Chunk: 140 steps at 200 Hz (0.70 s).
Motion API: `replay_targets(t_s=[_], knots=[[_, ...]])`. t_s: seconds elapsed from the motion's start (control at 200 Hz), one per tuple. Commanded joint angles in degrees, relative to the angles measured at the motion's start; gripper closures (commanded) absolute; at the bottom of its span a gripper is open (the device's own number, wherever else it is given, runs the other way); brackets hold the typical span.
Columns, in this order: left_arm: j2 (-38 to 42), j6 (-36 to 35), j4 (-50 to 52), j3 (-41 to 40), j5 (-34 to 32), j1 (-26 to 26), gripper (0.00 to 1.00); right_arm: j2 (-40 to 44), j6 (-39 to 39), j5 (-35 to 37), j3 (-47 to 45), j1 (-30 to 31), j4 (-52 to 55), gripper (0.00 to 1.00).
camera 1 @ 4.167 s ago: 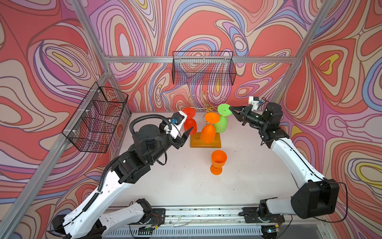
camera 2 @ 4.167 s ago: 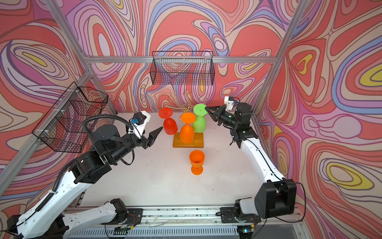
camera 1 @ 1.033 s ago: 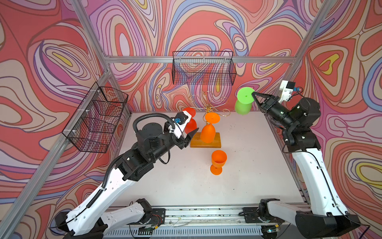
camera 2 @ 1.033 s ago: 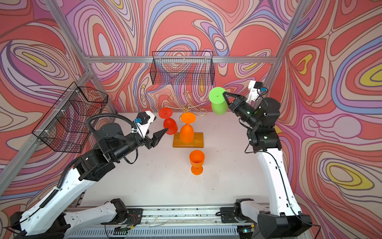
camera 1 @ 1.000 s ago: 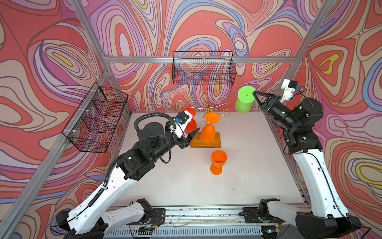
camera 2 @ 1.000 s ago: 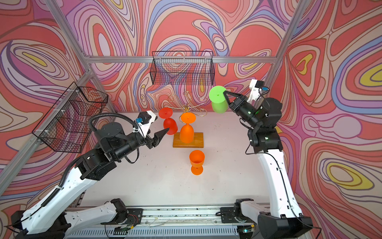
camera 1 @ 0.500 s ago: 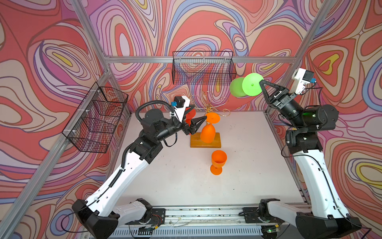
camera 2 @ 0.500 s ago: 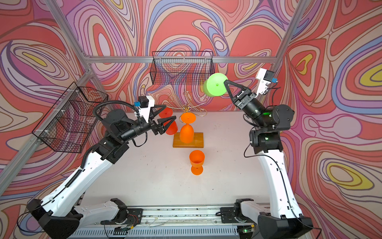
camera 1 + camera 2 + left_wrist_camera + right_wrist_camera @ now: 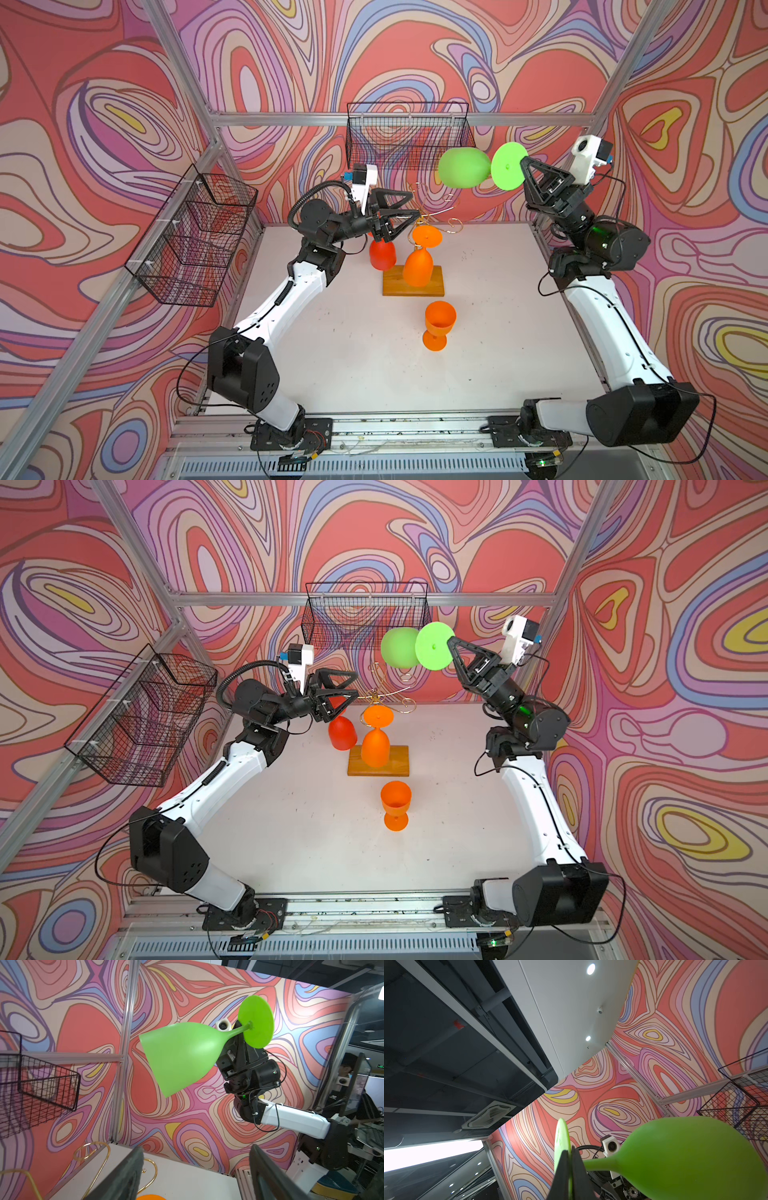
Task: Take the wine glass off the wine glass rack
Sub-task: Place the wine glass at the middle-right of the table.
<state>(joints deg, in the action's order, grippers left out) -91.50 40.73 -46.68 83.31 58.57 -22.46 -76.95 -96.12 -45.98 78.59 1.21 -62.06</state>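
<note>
The green wine glass (image 9: 463, 168) (image 9: 399, 648) hangs on its side high at the back right, clear of the rack. My right gripper (image 9: 524, 164) (image 9: 570, 1153) is shut on the edge of its round foot. The wine glass rack (image 9: 395, 286) (image 9: 397, 766), gold wire arms on a wooden base, stands at the back middle. An orange glass (image 9: 419, 266) and a red glass (image 9: 382, 255) hang upside down from it. My left gripper (image 9: 415, 204) (image 9: 195, 1149) is open and holds nothing. It is level with the rack's top, just above the red glass, and faces the green glass (image 9: 182, 1057).
A second orange glass (image 9: 439, 322) stands upright on the white table in front of the rack. Black wire baskets hang on the left wall (image 9: 195, 241) and on the back wall (image 9: 409, 137); the green glass is just below the back one's right end.
My right arm has raised the green glass further and tipped it onto its side. My left arm has risen to the rack's top and its jaws have opened wider.
</note>
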Motion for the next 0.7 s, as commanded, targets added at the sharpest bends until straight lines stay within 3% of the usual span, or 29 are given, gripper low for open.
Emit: replay_targets(t_s=[0.0, 0.295, 0.696], knots=[[-2.19, 7.99, -12.62, 4.07, 3.51, 0.09, 0.2, -0.85, -6.41, 0.7, -0.83, 0.45, -10.53, 1.0], [-9.79, 17.98, -21.63, 11.24, 4.32, 0.09, 0.2, -3.6, -9.26, 1.44, -1.76, 3.7, -14.66, 1.0], [-11.9, 20.21, -23.35, 12.39, 4.78, 0.21, 0.2, -8.39, -9.53, 2.36, -0.85, 7.5, -17.95, 1.0]])
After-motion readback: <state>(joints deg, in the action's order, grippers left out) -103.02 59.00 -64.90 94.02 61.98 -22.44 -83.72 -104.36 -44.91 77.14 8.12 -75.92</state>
